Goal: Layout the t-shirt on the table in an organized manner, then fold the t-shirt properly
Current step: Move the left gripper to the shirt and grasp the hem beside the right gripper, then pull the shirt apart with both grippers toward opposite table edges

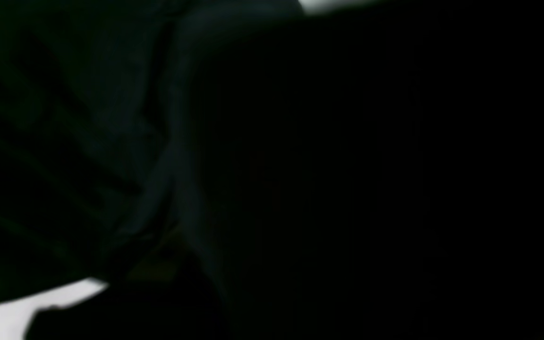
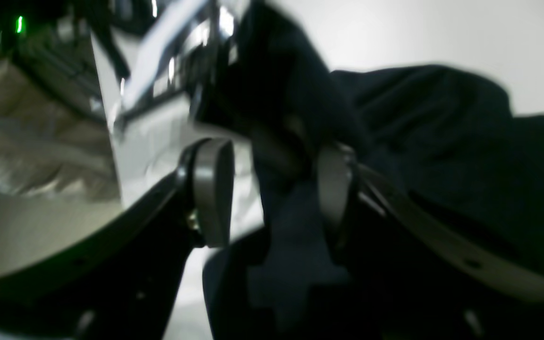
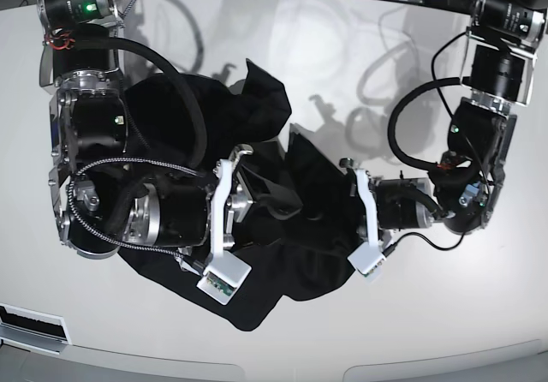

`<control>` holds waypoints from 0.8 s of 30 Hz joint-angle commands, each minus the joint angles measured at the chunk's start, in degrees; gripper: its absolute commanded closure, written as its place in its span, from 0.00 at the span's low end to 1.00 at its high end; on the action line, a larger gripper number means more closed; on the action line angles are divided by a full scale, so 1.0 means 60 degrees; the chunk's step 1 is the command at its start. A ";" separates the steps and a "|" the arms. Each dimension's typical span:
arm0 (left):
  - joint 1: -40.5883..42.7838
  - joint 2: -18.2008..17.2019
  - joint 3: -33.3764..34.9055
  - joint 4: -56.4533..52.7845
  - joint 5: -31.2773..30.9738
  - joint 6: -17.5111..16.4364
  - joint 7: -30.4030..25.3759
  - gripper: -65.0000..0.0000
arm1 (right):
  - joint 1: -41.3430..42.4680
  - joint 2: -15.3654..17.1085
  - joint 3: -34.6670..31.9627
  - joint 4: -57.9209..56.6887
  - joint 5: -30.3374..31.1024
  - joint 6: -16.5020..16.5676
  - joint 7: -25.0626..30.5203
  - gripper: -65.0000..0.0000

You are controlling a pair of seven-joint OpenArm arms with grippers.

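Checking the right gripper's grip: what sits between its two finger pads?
In the right wrist view, a hanging fold of the t-shirt lies between the right gripper's pads, which stand apart. White table shows behind.

the base view is bright and sharp, lit from overhead so that the glossy white table [image 3: 342, 56] shows soft glare and crisp curling shadows of the arms and cables, while the black t-shirt [image 3: 282, 253] swallows the light and shows hardly any fold detail. the left wrist view is almost wholly black and underexposed, with faint blurred creases of cloth and only small blown-out white slivers at the lower left and top edge. the right wrist view is soft and smeared, its upper left streaked with bright reflections and bent at the edges, the right gripper [image 2: 272, 189] fingers out of focus.
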 commanded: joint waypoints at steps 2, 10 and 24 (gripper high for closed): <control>-0.0550 -0.0310 -0.0131 0.0131 -0.0255 -0.0079 -0.0226 1.00 | 0.0237 0.0248 0.0219 0.0178 0.0579 0.0024 -0.0186 0.51; -0.1351 -0.1268 -0.0342 0.0131 -0.0051 -0.0079 -0.0215 1.00 | -0.0189 0.1107 0.0331 0.0175 0.0525 0.0024 -0.0917 0.51; -0.1319 -0.2929 -0.0342 0.0131 -0.0051 -0.0079 -0.0197 1.00 | -0.2976 0.1636 0.1337 0.0175 -0.3850 -0.1144 0.1402 0.51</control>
